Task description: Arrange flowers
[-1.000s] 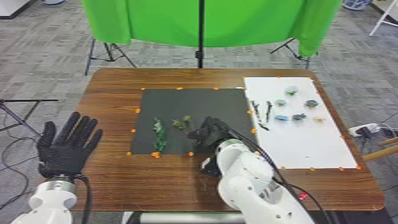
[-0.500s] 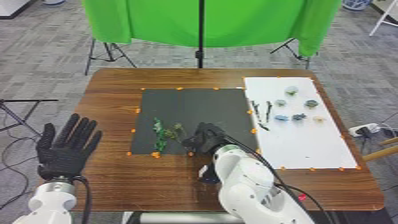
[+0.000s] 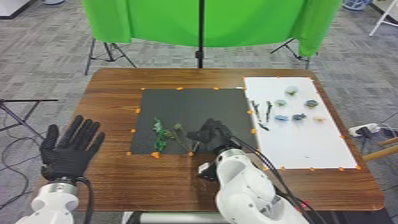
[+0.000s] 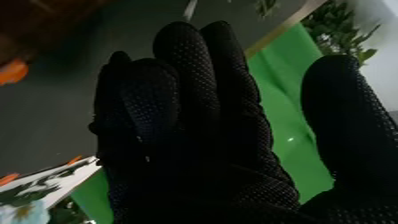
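Budded stem (image 3: 178, 127) lies just left of my right hand (image 3: 211, 136), on the dark mat (image 3: 191, 105). Leafy stem (image 3: 160, 137) is beyond it, farther left. My right hand is over the mat, fingers mostly straight and near each other, thumb spread well apart, nothing clamped. To its right, on the white sheet (image 3: 311, 145): twigs (image 3: 268, 110) nearer me, flower heads (image 3: 291, 90) farther off. My left hand (image 3: 67, 160) is open above the desk (image 3: 115, 95), well left of the mat.

Step, I'd judge: laying out greenery, two stems placed, flowers still to add. Next move probably: clear the budded stem without dragging it, go right to the sheet, pinch a twig or flower head, bring it back beside the stems. Small heads look easy to knock or roll, so come down gently.

Hard to read: budded stem's lower end blurs into the mat near my hand. Wrist view has a pale strip (image 4: 190, 9) past my fingertips, maybe a stem end, cut off; leaves (image 4: 333, 30) behind my thumb, partly hidden, can't tell whose. My palm is too dark for detail.
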Action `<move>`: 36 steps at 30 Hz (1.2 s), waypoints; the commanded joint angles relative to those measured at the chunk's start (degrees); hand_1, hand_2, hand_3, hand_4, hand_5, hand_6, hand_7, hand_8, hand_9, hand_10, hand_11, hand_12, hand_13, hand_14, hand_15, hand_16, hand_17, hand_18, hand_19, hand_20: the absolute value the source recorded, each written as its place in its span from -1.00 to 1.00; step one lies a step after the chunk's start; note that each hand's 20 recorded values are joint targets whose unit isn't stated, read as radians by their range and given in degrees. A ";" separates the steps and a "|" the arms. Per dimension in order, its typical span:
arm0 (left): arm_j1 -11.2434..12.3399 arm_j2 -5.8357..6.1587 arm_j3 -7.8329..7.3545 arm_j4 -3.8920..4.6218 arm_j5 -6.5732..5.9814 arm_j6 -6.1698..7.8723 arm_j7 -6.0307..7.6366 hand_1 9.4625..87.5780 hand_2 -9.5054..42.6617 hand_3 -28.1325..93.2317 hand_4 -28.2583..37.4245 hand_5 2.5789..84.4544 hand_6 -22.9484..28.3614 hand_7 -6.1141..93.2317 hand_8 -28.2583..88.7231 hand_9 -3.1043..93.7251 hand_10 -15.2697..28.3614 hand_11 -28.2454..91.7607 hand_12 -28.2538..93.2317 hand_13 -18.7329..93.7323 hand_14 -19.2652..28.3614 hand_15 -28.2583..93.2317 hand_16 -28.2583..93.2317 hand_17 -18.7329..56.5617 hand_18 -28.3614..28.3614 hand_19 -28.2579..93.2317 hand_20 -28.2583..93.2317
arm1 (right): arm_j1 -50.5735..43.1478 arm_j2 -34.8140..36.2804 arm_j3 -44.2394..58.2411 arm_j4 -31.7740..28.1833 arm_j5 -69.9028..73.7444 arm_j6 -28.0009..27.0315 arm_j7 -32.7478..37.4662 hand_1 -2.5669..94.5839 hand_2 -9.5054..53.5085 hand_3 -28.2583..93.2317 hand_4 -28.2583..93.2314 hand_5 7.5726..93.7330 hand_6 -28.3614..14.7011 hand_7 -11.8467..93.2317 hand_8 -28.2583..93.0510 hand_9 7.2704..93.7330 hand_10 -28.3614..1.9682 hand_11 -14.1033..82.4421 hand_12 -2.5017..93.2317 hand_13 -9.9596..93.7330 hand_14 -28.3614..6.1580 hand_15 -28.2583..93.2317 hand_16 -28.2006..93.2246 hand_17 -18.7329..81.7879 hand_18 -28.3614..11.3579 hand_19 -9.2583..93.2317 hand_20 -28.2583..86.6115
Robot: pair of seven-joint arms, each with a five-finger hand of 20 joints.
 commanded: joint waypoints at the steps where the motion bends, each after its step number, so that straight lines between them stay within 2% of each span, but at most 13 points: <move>1: 0.00 -0.46 0.30 0.56 0.10 -0.46 -1.25 -0.59 -0.24 0.62 -1.00 0.03 0.22 -0.65 -0.68 -0.12 0.35 -0.25 -0.37 -0.10 0.35 -0.20 -0.57 -0.65 0.45 -0.03 -0.34 | 0.08 0.83 8.67 -1.79 -3.96 1.18 2.66 -0.38 -0.55 0.63 -0.87 0.55 -0.01 -0.51 -0.70 0.51 -0.49 0.20 -0.37 0.42 -0.42 0.70 -0.07 -0.12 -0.99 0.76 -0.03; 3: 0.43 -0.44 -0.01 0.35 -0.21 -0.74 -1.11 -0.59 -0.24 0.61 -1.00 0.03 0.22 -0.65 -0.68 -0.12 0.35 -0.25 -0.37 -0.10 0.35 -0.20 -0.57 -0.65 0.46 -0.03 -0.34 | 1.04 1.74 11.63 -0.04 -6.71 0.94 3.53 -0.37 -0.60 0.64 -0.87 0.55 -0.01 -0.51 -0.70 0.51 -0.49 0.20 -0.36 0.42 -0.42 0.70 -0.07 -0.12 -0.99 0.76 -0.03; 5: 0.41 -0.56 -0.14 0.36 -0.92 -1.16 -0.97 -0.60 -0.25 0.61 -1.00 0.02 0.21 -0.65 -0.68 -0.12 0.35 -0.25 -0.37 -0.10 0.35 -0.20 -0.57 -0.65 0.46 -0.03 -0.34 | 1.52 2.51 15.44 0.47 -5.36 -2.93 4.72 -0.35 -0.65 0.64 -0.87 0.51 -0.03 -0.52 -0.70 0.49 -0.51 0.19 -0.36 0.40 -0.42 0.70 -0.07 -0.12 -0.99 0.77 -0.03; 6: 0.71 -0.62 -0.31 0.31 -0.77 -1.38 -0.91 -0.60 -0.25 0.61 -1.00 0.02 0.22 -0.66 -0.68 -0.12 0.35 -0.25 -0.37 -0.10 0.35 -0.20 -0.57 -0.65 0.46 -0.03 -0.34 | 2.36 2.78 16.54 1.36 -4.86 -4.14 5.26 -0.35 -0.67 0.65 -0.88 0.45 -0.06 -0.53 -0.70 0.43 -0.54 0.18 -0.37 0.36 -0.43 0.70 -0.07 -0.13 -0.99 0.77 -0.04; 8: 1.22 -0.59 -0.50 0.12 -0.54 -1.16 -0.54 -0.60 -0.25 0.61 -1.00 0.02 0.21 -0.66 -0.68 -0.12 0.35 -0.25 -0.37 -0.10 0.35 -0.20 -0.57 -0.65 0.46 -0.03 -0.34 | 3.16 3.79 18.02 3.24 -6.32 -5.29 4.61 -0.34 -0.73 0.65 -0.89 0.35 -0.13 -0.55 -0.69 0.31 -0.61 0.14 -0.38 0.29 -0.47 0.70 -0.07 -0.16 -0.98 0.77 -0.04; 11: 1.53 -0.84 -0.63 0.00 -0.81 -1.07 -0.35 -0.60 -0.25 0.61 -1.00 0.02 0.21 -0.66 -0.68 -0.12 0.35 -0.25 -0.37 -0.10 0.34 -0.21 -0.57 -0.65 0.46 -0.03 -0.34 | 4.38 5.03 18.97 5.60 -8.67 -7.19 3.98 -0.30 -0.83 0.64 -0.90 0.25 -0.14 -0.53 -0.68 0.20 -0.65 0.10 -0.41 0.23 -0.49 0.71 -0.09 -0.18 -0.97 0.78 -0.04; 17: 1.37 -1.12 -0.16 0.08 -0.96 -0.58 -0.38 -0.60 -0.26 0.60 -1.00 0.02 0.21 -0.66 -0.68 -0.12 0.35 -0.25 -0.37 -0.10 0.35 -0.21 -0.57 -0.65 0.46 -0.03 -0.34 | 6.50 4.93 17.94 9.67 -11.94 -10.40 3.51 -0.22 -0.99 0.63 -0.93 0.19 -0.11 -0.48 -0.70 0.09 -0.64 0.02 -0.47 0.16 -0.50 0.72 -0.11 -0.19 -0.97 0.79 -0.03; 23: 1.34 -1.20 -0.18 0.10 -0.06 -0.38 -0.60 -0.59 -0.26 0.60 -1.00 0.02 0.21 -0.65 -0.68 -0.12 0.35 -0.25 -0.37 -0.10 0.35 -0.21 -0.57 -0.65 0.46 -0.03 -0.34 | 6.75 4.89 15.55 13.03 -15.71 -11.33 1.81 -0.16 -1.00 0.63 -0.98 0.19 -0.04 -0.43 -0.71 0.08 -0.62 -0.04 -0.49 0.17 -0.46 0.72 -0.13 -0.19 -0.96 0.79 0.00; 27: 1.30 -1.22 -0.10 0.11 -0.06 -0.24 -0.55 -0.59 -0.26 0.60 -1.00 0.02 0.21 -0.65 -0.68 -0.12 0.35 -0.25 -0.37 -0.10 0.34 -0.21 -0.57 -0.65 0.46 -0.03 -0.34 | 6.04 4.62 14.12 13.51 -17.34 -10.37 0.29 -0.11 -1.00 0.59 -1.00 0.22 0.03 -0.32 -0.73 0.12 -0.55 -0.05 -0.49 0.19 -0.41 0.72 -0.13 -0.17 -0.94 0.79 0.02; 30: 1.44 -1.30 0.05 0.17 0.67 -0.16 -0.92 -0.59 -0.26 0.60 -1.00 0.02 0.22 -0.65 -0.68 -0.12 0.35 -0.25 -0.37 -0.10 0.35 -0.21 -0.57 -0.65 0.46 -0.03 -0.34 | 6.20 4.40 12.64 14.71 -19.54 -10.84 -0.67 -0.07 -1.00 0.55 -1.00 0.23 0.03 -0.28 -0.74 0.14 -0.49 -0.04 -0.48 0.22 -0.36 0.72 -0.12 -0.15 -0.93 0.80 0.04; 34: 1.10 -1.35 0.41 0.36 1.07 -0.32 -1.29 -0.57 -0.30 0.60 -1.00 0.02 0.22 -0.65 -0.68 -0.12 0.35 -0.25 -0.37 -0.10 0.35 -0.21 -0.57 -0.65 0.46 -0.03 -0.34 | 5.73 4.41 11.64 15.95 -20.88 -10.73 -0.46 0.06 -1.00 0.58 -1.00 0.28 0.07 -0.25 -0.76 0.22 -0.42 -0.04 -0.49 0.26 -0.32 0.72 -0.11 -0.11 -0.92 0.80 0.06; 35: 1.14 -1.33 0.37 0.36 1.27 -0.37 -1.39 -0.57 -0.30 0.60 -1.00 0.02 0.22 -0.65 -0.68 -0.13 0.35 -0.25 -0.37 -0.10 0.35 -0.21 -0.57 -0.65 0.46 -0.03 -0.34 | 5.51 4.40 11.49 16.15 -21.07 -10.42 -0.52 0.10 -1.00 0.59 -1.00 0.31 0.08 -0.25 -0.74 0.25 -0.38 -0.04 -0.49 0.28 -0.29 0.71 -0.11 -0.11 -0.91 0.80 0.06; 36: 1.36 -1.34 0.30 0.30 1.36 -0.35 -1.30 -0.56 -0.31 0.60 -1.00 0.02 0.22 -0.65 -0.68 -0.13 0.35 -0.25 -0.37 -0.10 0.34 -0.21 -0.57 -0.65 0.46 -0.03 -0.34 | 5.07 4.48 11.37 16.29 -21.52 -10.29 -1.14 0.20 -1.00 0.53 -1.00 0.37 0.08 -0.24 -0.58 0.32 -0.30 -0.04 -0.47 0.32 -0.25 0.69 -0.10 -0.09 -0.91 0.80 0.07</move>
